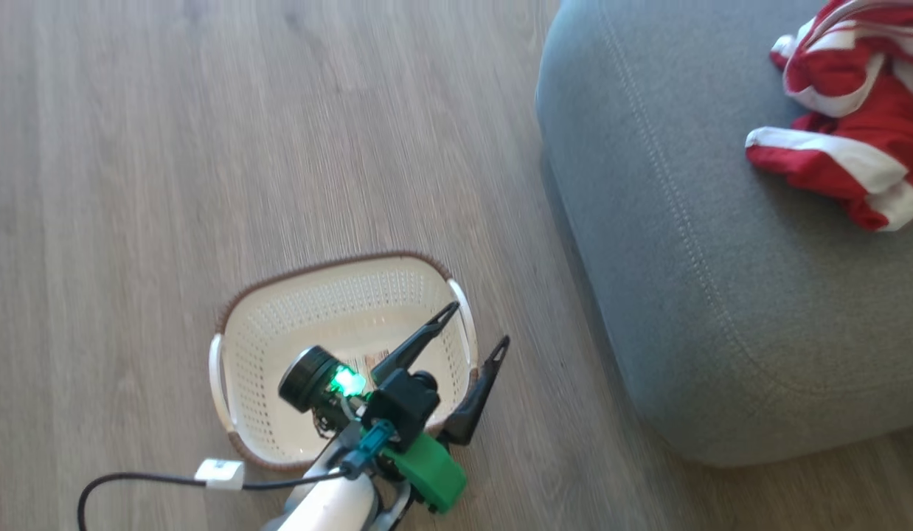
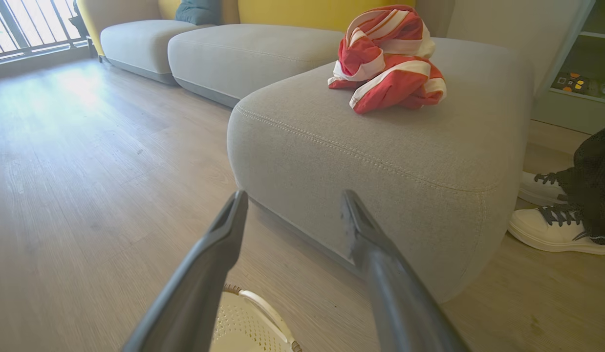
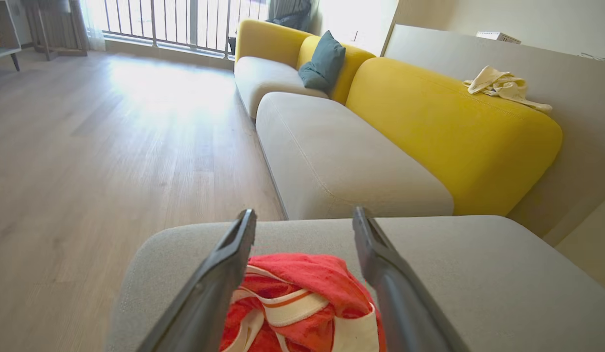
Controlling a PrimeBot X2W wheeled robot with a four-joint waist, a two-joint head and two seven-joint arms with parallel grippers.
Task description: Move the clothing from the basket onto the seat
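Observation:
The clothing [image 1: 847,125], a red bundle with white panels and stripes, lies crumpled on the grey seat [image 1: 722,295] at the upper right. My right gripper [image 3: 303,213] hangs open just above the clothing [image 3: 302,298], its fingers clear of the bundle and not gripping it. The cream basket [image 1: 338,295] stands on the wooden floor left of the seat, and its inside shows only a small label. My left gripper [image 1: 478,323] is open over the basket's right side with nothing between its fingers. In the left wrist view, that gripper [image 2: 293,195] points at the seat [image 2: 380,161] and the clothing [image 2: 388,58].
A person's white shoes [image 2: 551,230] stand on the floor beside the seat's far end. Behind the seat run more grey cushions, a yellow backrest [image 3: 444,122], a teal pillow [image 3: 322,63] and a cream cloth [image 3: 500,85]. A black cable [image 1: 147,479] trails from my left arm.

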